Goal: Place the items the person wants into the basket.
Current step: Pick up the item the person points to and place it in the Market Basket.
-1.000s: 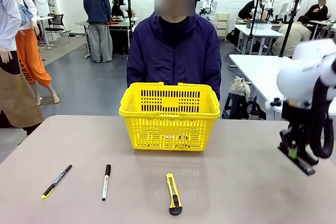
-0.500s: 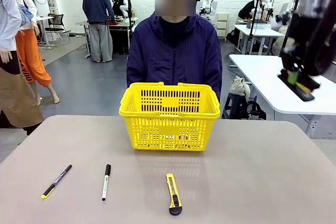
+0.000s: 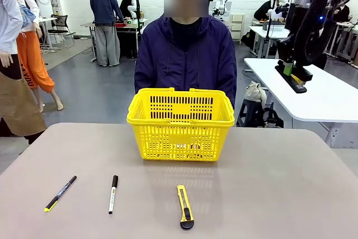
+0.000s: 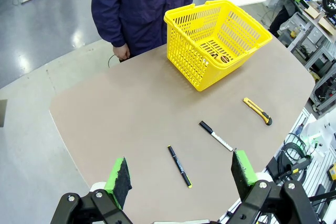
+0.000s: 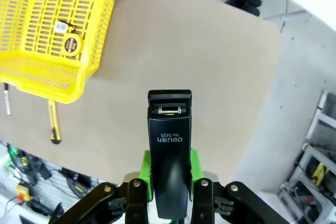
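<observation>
Step in hand: the right gripper is carrying the black stapler toward the yellow basket. The drop looks not yet made.
Right claw: it is clenching the stapler across its body, with the green pads pressing both flanks and the stapler's nose pointing away from the wrist.
Where the stapler is: it is hanging high in the air over the desk's right part, well apart from the basket and above its rim.
Left claw: the left gripper is released, with its jaws standing wide and nothing between the pads. It is hovering high over what seems the desk's near-left part, though the wrist view's angle makes that hard to fix.
Basket: it is sitting at the middle of the desk's far edge, just in front of the person. The tape measure is lying on its floor.
On the desk: the white marker is lying by the near edge, left of middle. It is between the black pen, toward the left edge, and the yellow utility knife, at the middle.
Next move: it calls for swinging the stapler leftward and down over the basket's open top, clearing the right rim, and only then loosening the grip.
Open room: the desk's right half is lying bare, giving a wide lane in. The person is standing close behind the basket, so coming from the right or near side looks safer.
</observation>
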Available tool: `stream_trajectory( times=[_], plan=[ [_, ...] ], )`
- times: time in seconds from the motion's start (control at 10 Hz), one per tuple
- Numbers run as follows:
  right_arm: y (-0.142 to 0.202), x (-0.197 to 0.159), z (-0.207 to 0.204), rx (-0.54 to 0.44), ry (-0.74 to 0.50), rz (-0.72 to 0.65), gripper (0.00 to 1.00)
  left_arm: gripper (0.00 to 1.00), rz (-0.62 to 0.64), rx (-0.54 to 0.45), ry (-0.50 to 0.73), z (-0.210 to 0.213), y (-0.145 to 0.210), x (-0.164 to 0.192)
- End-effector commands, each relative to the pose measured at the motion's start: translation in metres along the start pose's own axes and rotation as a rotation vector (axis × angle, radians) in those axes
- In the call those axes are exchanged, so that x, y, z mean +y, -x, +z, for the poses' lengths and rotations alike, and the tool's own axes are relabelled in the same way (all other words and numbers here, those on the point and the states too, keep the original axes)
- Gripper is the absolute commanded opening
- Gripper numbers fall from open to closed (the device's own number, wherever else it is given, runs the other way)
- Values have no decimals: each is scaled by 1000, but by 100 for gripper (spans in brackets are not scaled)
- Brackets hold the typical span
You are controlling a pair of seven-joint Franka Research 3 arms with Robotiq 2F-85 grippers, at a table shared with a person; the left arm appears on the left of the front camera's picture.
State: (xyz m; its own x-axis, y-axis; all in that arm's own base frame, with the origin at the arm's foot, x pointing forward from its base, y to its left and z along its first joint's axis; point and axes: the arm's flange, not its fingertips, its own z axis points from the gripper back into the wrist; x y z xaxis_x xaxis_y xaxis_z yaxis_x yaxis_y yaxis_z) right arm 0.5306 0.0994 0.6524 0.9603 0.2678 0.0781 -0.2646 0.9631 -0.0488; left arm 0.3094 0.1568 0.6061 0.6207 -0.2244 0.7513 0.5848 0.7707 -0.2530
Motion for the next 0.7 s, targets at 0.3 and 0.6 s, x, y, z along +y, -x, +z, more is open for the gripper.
stream_trajectory(
  times=[0.3,0.6],
  plan=[
    [11,3,7,-9,20,8,0,100,-12,-18,11,1,1,2],
    [5,2,10,-14,5,3,32,100,-12,-18,11,1,1,2]
  ],
)
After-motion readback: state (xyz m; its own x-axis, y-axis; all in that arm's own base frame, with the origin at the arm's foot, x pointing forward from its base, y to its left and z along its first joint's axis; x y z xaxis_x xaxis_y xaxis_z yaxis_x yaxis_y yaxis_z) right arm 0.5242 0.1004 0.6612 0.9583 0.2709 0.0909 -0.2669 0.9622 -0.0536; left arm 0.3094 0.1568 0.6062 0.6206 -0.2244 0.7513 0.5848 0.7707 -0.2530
